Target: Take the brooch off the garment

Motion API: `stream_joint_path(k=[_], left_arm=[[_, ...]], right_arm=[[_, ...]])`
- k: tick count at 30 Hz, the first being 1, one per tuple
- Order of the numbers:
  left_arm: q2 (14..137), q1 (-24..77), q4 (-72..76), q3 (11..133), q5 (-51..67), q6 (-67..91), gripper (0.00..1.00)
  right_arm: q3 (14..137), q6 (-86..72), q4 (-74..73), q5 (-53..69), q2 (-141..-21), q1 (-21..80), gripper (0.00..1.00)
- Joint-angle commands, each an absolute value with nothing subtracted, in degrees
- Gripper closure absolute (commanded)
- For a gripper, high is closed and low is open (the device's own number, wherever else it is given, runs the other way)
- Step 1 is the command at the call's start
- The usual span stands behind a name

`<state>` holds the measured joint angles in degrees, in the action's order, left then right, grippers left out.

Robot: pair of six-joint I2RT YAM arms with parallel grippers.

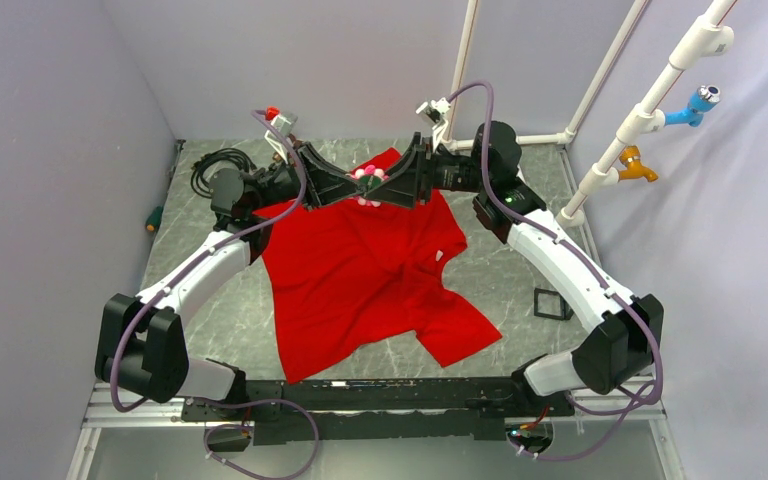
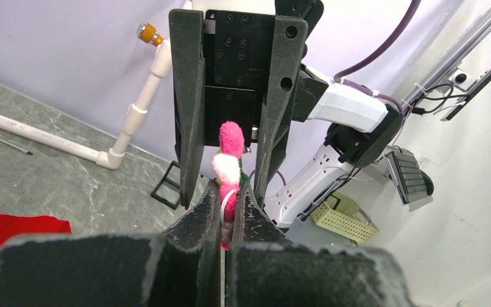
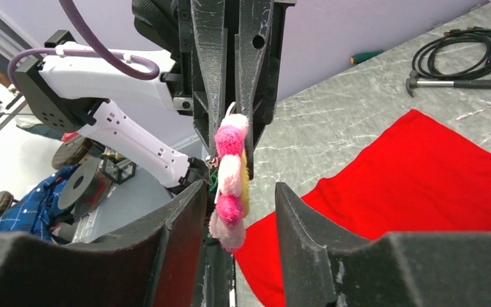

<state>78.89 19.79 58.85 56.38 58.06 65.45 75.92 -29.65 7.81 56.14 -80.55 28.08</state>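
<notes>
The small fuzzy flower-shaped brooch with pink petals and a dark green centre (image 3: pixel 230 185) hung in the air where the two grippers met, pinched at its upper end by the left gripper (image 2: pixel 229 199), whose black jaws were closed tight on it. The right gripper (image 3: pixel 239 203) faced it with its jaws partly spread, one on either side of the flower and not visibly touching it. Below lay the bright red short-sleeved T-shirt (image 1: pixel 360 270), crumpled on the grey marbled table (image 1: pixel 210 310).
</notes>
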Motion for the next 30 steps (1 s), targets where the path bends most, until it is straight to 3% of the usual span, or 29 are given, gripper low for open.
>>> stream_joint_path(k=[1, 30], left_arm=[[77.67, 20.04, 61.10, 56.16, 57.48, 65.09, 1.00], [77.92, 20.21, 61.34, 56.25, 57.30, 63.59, 1.00]], right_arm=[[78.58, -29.49, 9.58, 57.07, -79.41, 28.29, 0.55], [78.29, -33.79, 10.84, 55.95, -79.80, 27.15, 0.60]])
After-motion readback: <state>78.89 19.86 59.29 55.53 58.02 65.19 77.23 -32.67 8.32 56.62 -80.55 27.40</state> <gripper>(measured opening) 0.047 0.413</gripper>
